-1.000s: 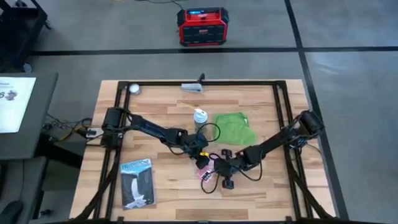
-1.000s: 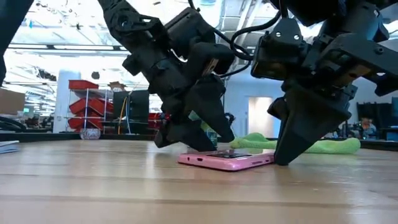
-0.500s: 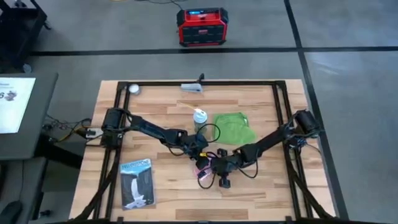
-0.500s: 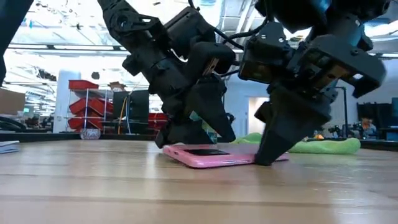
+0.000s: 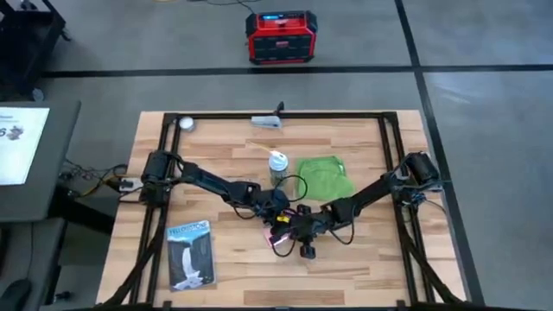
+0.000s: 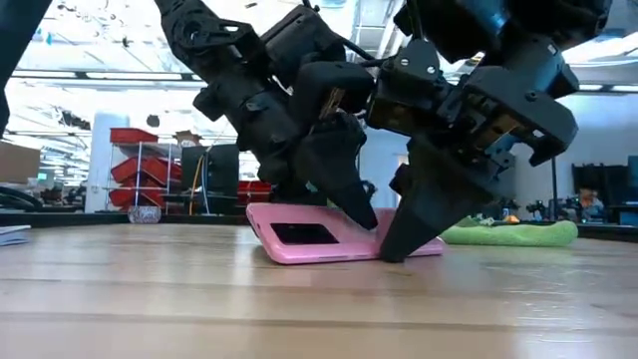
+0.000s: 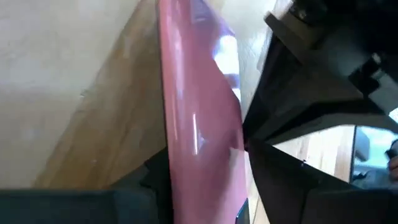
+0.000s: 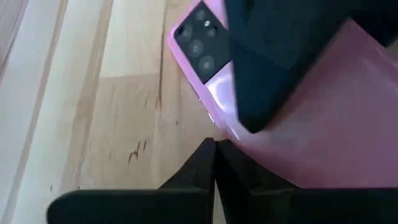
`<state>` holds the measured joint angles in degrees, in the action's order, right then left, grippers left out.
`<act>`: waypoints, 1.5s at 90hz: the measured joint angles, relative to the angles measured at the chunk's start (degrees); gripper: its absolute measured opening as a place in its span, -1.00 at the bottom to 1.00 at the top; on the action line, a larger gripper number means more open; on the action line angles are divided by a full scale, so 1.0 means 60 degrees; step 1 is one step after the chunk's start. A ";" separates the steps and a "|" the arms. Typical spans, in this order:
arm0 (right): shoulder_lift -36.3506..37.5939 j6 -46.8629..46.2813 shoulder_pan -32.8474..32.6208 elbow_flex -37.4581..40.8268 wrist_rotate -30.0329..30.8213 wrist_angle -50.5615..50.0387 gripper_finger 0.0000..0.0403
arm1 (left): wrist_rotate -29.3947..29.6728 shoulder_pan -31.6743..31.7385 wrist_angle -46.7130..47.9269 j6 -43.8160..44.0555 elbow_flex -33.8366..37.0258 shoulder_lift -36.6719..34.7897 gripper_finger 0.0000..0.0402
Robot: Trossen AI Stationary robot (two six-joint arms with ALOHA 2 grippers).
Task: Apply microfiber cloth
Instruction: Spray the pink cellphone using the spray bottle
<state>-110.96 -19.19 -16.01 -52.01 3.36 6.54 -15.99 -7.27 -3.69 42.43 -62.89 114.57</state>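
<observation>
While the left gripper (image 6: 334,189) pinches the pink phone (image 6: 329,237) at mid-table, tilting it, the right gripper (image 6: 414,224) props its edge; opening unclear. Microfiber cloth (image 5: 326,176) lies untouched, just beyond to the right. Risk: phone slips off the fingertips, slapping flat.

Both arms reach in from the table's (image 5: 225,259) sides, and the left gripper (image 5: 278,210) meets the right gripper (image 5: 292,231) over something pink, probably the phone (image 5: 280,236). The microfiber cloth (image 5: 326,176) lies apart beside a white bottle (image 5: 277,163).
</observation>
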 joint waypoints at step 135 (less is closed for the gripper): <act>0.2278 -0.0710 -0.1096 0.0064 0.3191 -0.1913 -1.00 | 0.2153 -0.0743 -0.1264 -0.3524 0.1137 -0.2186 -0.99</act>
<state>-97.29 -23.45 -22.58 -51.62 22.50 -4.94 -3.07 -11.73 -11.27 21.28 -56.07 101.46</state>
